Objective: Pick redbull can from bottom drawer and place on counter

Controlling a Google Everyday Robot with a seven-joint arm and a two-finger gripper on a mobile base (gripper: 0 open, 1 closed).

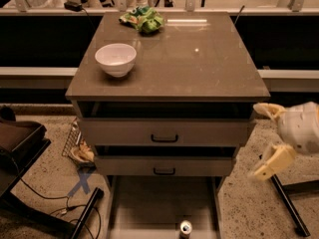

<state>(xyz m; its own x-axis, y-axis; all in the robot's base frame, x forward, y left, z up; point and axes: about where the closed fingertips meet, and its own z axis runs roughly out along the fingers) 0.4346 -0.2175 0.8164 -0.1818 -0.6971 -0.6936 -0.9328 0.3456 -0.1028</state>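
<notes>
The redbull can stands upright at the near end of the bottom drawer, which is pulled out toward me; only its shiny round top and a bit of its side show at the lower edge of the view. The counter is the glossy grey-brown top of the cabinet. My gripper hangs off the cabinet's right side, about level with the counter top, well above and to the right of the can. Its two pale fingers are spread apart and hold nothing.
A white bowl stands on the counter's left side, a green crumpled bag at its back. Two upper drawers with black handles are partly open. A black stand leg lies on the floor at right, cables and a dark seat at left.
</notes>
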